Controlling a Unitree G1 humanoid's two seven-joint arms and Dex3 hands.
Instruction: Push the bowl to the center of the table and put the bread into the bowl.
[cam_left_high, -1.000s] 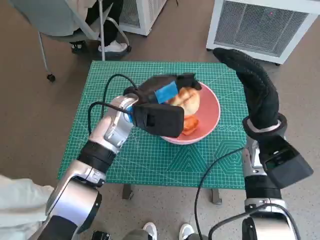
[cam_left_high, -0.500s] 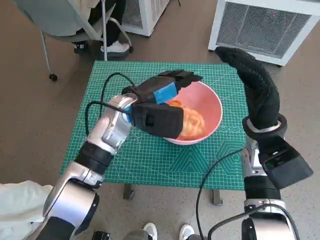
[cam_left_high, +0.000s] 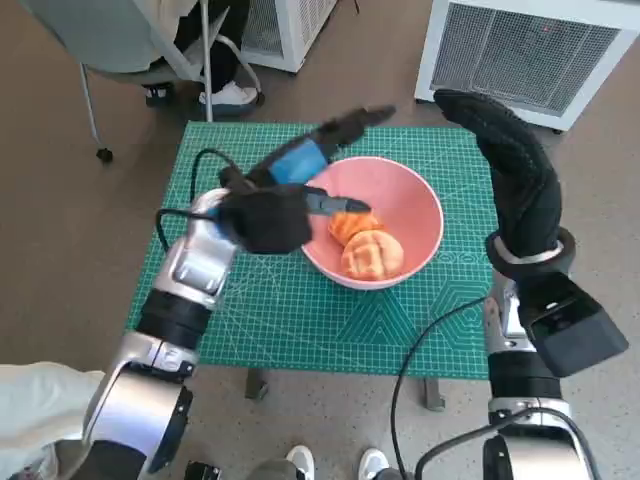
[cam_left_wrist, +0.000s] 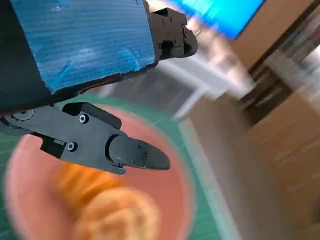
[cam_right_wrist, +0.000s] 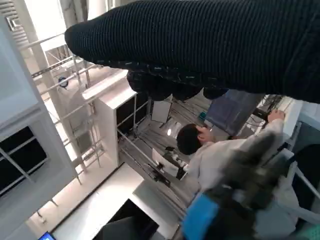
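On the green-matted counter (cam_left_high: 300, 320) a pink bowl (cam_left_high: 410, 205) sits near the middle, toward the right side. Two pieces of bread (cam_left_high: 372, 254) lie inside it, touching each other. Over the bowl's left rim hangs the left robot hand (cam_left_high: 300, 165), fingers spread and holding nothing, above the bread and apart from it. At the counter's right edge the right robot hand (cam_left_high: 510, 160) stands upright, its gloved fingers loose and empty, well apart from the bowl.

Surroundings, as you see them from the head camera.
Green cutting mat (cam_left_high: 300, 320) covers the table; white vented unit (cam_left_high: 535, 55) at 1 o'clock, chair (cam_left_high: 110, 45) with seated person's shoe (cam_left_high: 228, 95) at 11 o'clock.
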